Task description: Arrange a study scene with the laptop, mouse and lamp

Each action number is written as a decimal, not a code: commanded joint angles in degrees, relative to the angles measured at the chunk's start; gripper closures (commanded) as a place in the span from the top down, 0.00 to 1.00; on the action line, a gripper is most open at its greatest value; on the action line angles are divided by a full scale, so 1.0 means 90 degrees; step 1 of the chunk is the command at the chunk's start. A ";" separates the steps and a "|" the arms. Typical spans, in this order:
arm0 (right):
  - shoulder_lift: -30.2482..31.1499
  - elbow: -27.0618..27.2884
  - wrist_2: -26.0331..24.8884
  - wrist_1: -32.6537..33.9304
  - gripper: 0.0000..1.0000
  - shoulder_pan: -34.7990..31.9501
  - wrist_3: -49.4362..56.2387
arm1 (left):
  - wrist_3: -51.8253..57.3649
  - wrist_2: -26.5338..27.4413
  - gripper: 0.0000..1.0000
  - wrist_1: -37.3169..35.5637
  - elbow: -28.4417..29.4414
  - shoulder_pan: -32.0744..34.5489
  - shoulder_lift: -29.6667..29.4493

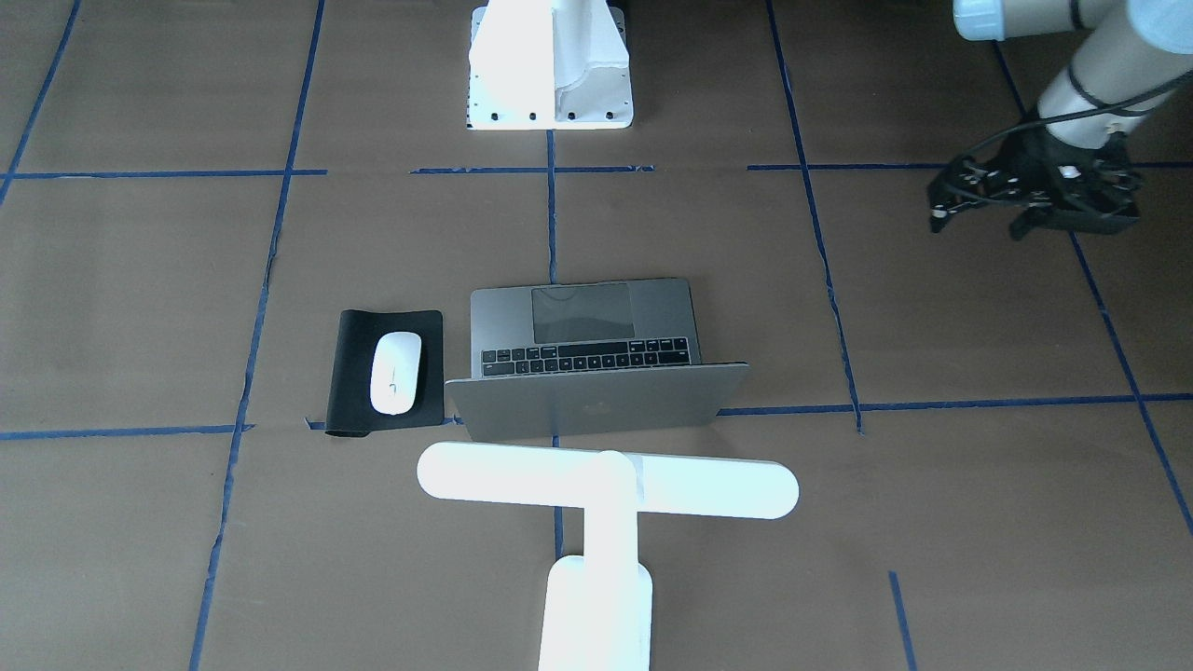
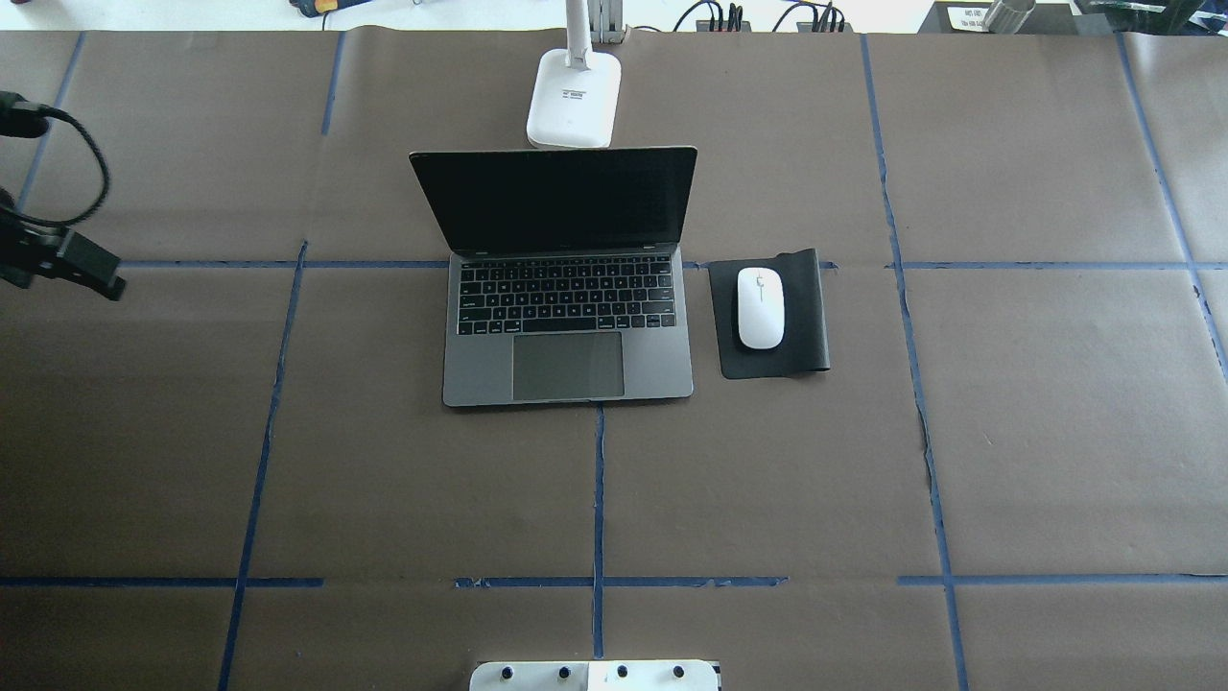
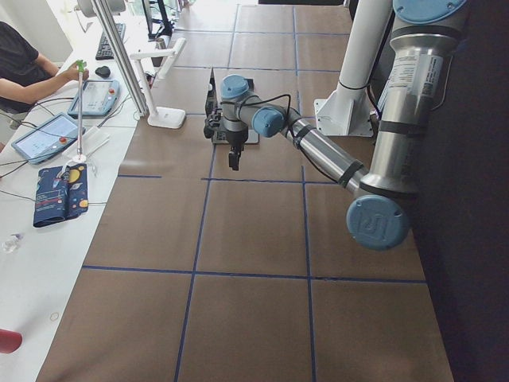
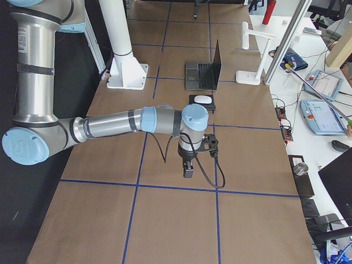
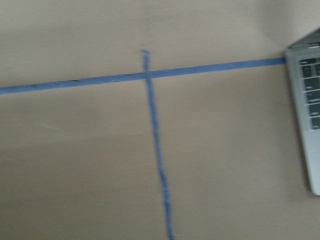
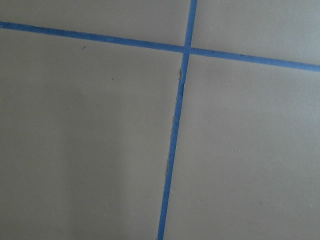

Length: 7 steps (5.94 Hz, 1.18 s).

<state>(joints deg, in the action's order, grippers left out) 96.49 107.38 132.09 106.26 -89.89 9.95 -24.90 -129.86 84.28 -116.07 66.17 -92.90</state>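
UR emblem on left arm's blue joint cap (image 3: 377, 228), faint logo on laptop (image 1: 596, 403) lid; lamp (image 2: 574, 101) print illegible

Matt brown paper covers a wide table (image 2: 1055, 432) that fills the scene, and strips of blue tape (image 2: 598, 499) running lengthwise and crosswise divide the sheet into large rectangles. Along the table's far edge stands a white workbench (image 3: 24, 263), set off from it by slanted silver aluminium frame posts (image 3: 119, 56); it carries grey-framed touchscreen pendants (image 3: 49, 135) and a dark patterned fabric pouch (image 3: 60, 195). Illumination is bright, even and cool, leaving only faint, soft-edged shadows on the paper.
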 commanded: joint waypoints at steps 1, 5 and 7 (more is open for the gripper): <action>0.0352 -0.0211 0.0283 0.0000 1.00 -0.0273 0.0036 | 0.2102 -0.0210 1.00 -0.0330 0.0500 0.1284 0.0768; 0.1047 -0.0213 0.0635 -0.1240 1.00 -0.0539 -0.0012 | 0.4797 -0.0638 1.00 -0.0243 0.2603 0.2928 0.0810; 0.1037 -0.0222 0.0636 -0.1240 1.00 -0.0539 -0.0031 | 0.4537 -0.0757 1.00 -0.0214 0.2575 0.3018 0.0996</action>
<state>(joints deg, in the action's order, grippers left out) 105.85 105.40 137.73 95.16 -94.71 9.79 17.09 -136.31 82.29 -92.92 92.95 -84.25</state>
